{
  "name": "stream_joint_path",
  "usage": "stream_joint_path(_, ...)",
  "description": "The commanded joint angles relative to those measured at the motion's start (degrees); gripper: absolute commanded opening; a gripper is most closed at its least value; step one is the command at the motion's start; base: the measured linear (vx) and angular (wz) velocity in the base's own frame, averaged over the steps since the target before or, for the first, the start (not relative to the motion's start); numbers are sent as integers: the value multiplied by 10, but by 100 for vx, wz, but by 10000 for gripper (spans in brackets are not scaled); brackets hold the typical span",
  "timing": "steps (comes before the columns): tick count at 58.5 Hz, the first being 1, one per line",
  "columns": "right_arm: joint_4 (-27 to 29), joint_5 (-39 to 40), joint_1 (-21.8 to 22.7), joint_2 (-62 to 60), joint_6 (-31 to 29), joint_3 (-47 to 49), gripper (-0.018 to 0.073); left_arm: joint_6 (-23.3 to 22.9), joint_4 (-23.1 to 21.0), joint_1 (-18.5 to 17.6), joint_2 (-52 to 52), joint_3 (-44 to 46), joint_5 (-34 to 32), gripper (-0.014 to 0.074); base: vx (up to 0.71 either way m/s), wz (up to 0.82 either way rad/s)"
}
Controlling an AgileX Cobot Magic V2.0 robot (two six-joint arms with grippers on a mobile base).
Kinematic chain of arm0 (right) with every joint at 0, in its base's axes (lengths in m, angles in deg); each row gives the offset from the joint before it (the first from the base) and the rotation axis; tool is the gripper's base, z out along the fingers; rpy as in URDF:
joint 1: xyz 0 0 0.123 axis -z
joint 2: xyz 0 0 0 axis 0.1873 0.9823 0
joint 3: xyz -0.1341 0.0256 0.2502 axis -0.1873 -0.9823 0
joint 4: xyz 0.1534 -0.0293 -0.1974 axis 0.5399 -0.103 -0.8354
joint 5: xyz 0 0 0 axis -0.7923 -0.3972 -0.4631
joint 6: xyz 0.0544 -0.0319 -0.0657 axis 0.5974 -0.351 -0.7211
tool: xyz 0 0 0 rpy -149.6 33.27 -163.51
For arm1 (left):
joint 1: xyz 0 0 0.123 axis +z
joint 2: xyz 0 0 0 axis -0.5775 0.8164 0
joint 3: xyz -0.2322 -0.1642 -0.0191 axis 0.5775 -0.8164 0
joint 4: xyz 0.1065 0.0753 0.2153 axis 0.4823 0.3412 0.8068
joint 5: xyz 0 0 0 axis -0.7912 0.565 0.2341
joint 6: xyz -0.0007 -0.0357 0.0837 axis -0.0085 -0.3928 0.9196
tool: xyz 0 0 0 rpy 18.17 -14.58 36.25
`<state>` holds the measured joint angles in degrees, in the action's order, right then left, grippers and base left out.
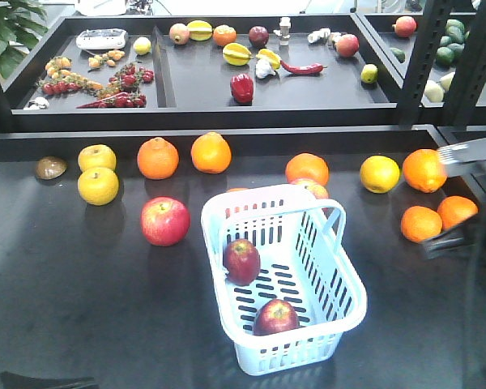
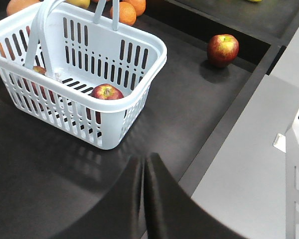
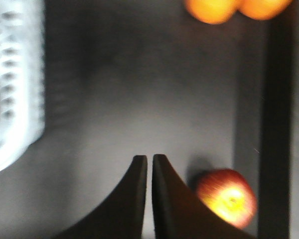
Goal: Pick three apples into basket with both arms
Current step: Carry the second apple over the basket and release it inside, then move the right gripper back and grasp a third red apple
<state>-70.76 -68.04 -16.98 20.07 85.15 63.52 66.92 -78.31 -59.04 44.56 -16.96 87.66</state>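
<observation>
Left jaws, low in the left wrist view, are pressed together and carry nothing. They hang over bare desk (image 2: 50,164) on the near side of the basket (image 2: 139,97), well short of any fruit. Right jaws are likewise closed and empty in the blurred right wrist view. A red-and-yellow apple (image 3: 226,196) sits just beside them to the right, close to the desk's raised edge.

Two apples (image 1: 241,261) already lie on the slotted floor of the basket (image 1: 340,304), which stands in the middle of the desk (image 1: 81,316). One is against its left wall and the other is nearer the front. The handles stand upright, which leaves the mouth open for a drop from above.

A third red apple (image 1: 164,220) rests on the desk just left of the basket, apart from it. Oranges (image 1: 158,158) and yellow fruits (image 1: 97,185) are strung along the far side, and more oranges (image 1: 421,223) sit at the right, where the blurred right arm (image 1: 470,150) reaches in.

The left wrist view shows a lone apple (image 2: 222,50) by the desk's rim. Whether it is the fruit beside the right jaws cannot be told.

Judging by the count, one apple remains to go in. With both pairs of jaws shut, whichever arm takes it must open before it closes on the fruit.
</observation>
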Motion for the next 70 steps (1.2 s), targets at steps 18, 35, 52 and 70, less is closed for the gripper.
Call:
stream_joint_path(18,32,-8,265,104,-42,14,643,-2,-23,-3,-1,16,-12,-6,0,0)
stream_joint_path(35,40,7,272,198,-48,14,715,-2,-23,-3,-1,16,-12,-6,0,0)
stream_joint_path(52,28,34,272,254,-48,14,662,-2,-23,-3,-1,16,-12,-6,0,0)
stream_joint_path(70,11,53,272,305,-47,14,606,-2,-23,-3,-1,16,-12,-6,0,0)
